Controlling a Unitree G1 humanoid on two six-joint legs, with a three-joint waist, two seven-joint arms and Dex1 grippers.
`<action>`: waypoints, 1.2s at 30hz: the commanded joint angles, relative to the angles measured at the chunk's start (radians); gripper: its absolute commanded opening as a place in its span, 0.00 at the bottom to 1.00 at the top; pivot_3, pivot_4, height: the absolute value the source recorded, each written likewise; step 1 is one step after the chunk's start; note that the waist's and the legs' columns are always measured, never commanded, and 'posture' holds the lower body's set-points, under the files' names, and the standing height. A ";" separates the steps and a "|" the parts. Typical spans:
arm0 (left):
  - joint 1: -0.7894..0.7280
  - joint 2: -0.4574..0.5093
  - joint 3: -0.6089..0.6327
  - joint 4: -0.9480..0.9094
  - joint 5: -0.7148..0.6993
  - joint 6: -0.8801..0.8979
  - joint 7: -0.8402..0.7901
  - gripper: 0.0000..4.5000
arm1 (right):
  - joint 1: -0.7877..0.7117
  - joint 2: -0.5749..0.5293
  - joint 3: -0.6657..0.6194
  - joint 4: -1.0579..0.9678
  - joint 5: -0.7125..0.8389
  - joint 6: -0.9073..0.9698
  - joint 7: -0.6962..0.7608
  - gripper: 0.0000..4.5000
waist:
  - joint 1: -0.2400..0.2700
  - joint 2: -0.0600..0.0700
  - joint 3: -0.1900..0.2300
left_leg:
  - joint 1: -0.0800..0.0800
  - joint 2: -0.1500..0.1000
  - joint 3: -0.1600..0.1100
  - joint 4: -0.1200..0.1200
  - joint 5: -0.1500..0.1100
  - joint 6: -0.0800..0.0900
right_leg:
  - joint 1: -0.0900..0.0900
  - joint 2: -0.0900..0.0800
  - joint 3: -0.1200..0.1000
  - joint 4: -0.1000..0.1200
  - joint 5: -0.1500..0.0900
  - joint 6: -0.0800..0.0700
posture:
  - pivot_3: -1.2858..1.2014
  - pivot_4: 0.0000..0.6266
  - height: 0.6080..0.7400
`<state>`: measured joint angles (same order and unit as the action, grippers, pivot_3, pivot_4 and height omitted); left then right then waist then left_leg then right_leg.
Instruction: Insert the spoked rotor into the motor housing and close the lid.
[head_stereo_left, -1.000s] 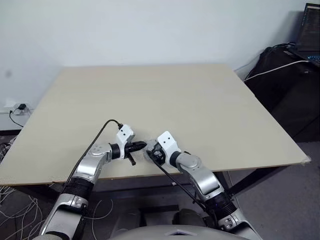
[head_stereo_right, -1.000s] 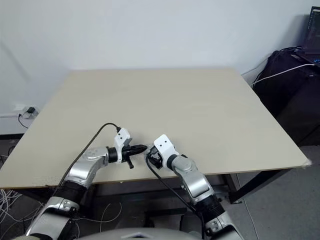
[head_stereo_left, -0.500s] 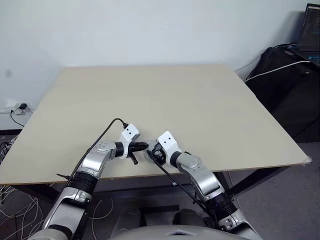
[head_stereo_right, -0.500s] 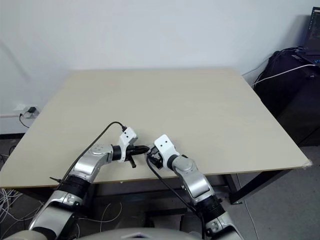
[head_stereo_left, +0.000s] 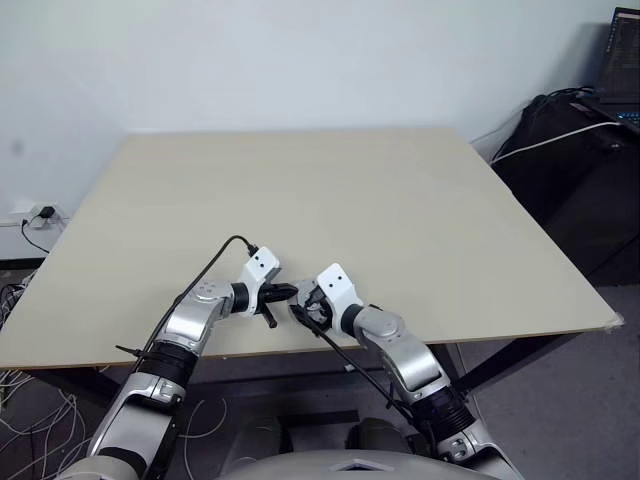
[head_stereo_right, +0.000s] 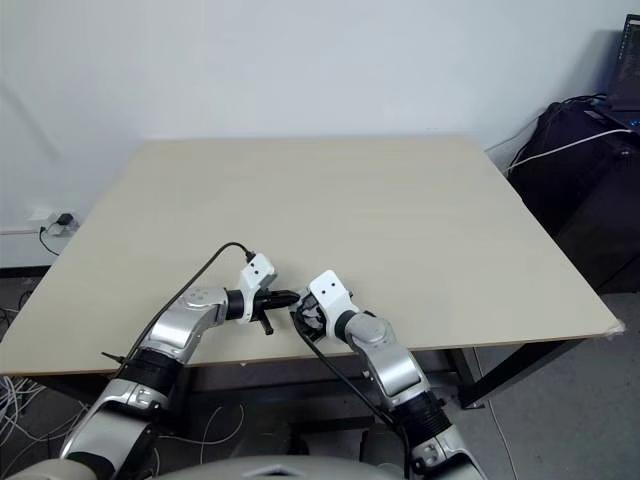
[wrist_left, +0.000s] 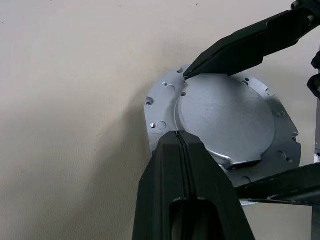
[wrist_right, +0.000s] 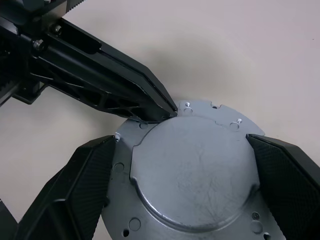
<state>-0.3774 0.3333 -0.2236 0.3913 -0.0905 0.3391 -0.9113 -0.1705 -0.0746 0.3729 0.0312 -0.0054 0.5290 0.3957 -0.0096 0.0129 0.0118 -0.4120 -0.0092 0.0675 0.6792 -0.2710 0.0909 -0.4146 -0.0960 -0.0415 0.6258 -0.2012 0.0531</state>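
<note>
The lid (wrist_right: 195, 170) is a silver-grey disc with a raised round centre, lying flat on the table close to the front edge. My right gripper (wrist_right: 181, 139) is open, with one black finger (wrist_right: 75, 200) on each side of the lid's rim. My left gripper (wrist_left: 178, 134) is shut, and its pointed tip rests on the lid's flat rim beside the raised centre. In the left eye view the two grippers meet tip to tip, left gripper (head_stereo_left: 288, 292) beside right gripper (head_stereo_left: 303, 306). The spoked rotor and the motor housing are hidden.
The pale wooden table (head_stereo_left: 330, 190) stretches wide behind the grippers, and its front edge (head_stereo_left: 250, 350) runs just below them. A black bag (head_stereo_left: 570, 150) with a white cable and a laptop stands off the table's right side. Cables lie on the floor at the left.
My left forearm has swung slightly toward the right gripper. Both grippers stay at the same spot by the front edge.
</note>
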 joint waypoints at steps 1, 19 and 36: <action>-0.005 -0.012 -0.018 -0.011 0.001 0.009 -0.006 0.00 | 0.000 0.018 0.000 -0.034 0.022 -0.009 0.012 0.99 | 0.000 0.000 0.000 | 0.000 0.000 0.000 0.000 0.000 0.000 | 0.000 0.000 0.000 0.000 0.000 0.000 | 0.52 0.00 1.00; -0.004 -0.025 -0.025 -0.010 0.002 0.012 -0.012 0.00 | 0.026 0.027 -0.076 -0.182 0.096 -0.031 0.006 0.99 | 0.003 0.000 0.000 | -0.001 0.000 -0.001 0.000 0.000 0.000 | 0.000 -0.001 0.000 0.000 0.000 0.000 | 0.52 0.00 1.00; -0.003 -0.027 -0.027 -0.006 -0.002 0.009 -0.025 0.00 | 0.197 0.100 -0.533 -0.438 0.647 0.545 -0.117 0.99 | 0.024 0.001 0.000 | -0.003 0.000 -0.004 -0.001 -0.001 0.000 | -0.002 -0.003 0.001 -0.001 -0.001 -0.002 | 0.52 0.00 1.00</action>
<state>-0.3794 0.3155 -0.2277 0.3893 -0.0904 0.3422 -0.9182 0.0307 0.0065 -0.1292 -0.3755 0.5910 1.0439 0.3049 0.0147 0.0135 0.0120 -0.4149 -0.0093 0.0634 0.6774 -0.2715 0.0912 -0.4162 -0.0987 -0.0408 0.6248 -0.2020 0.0515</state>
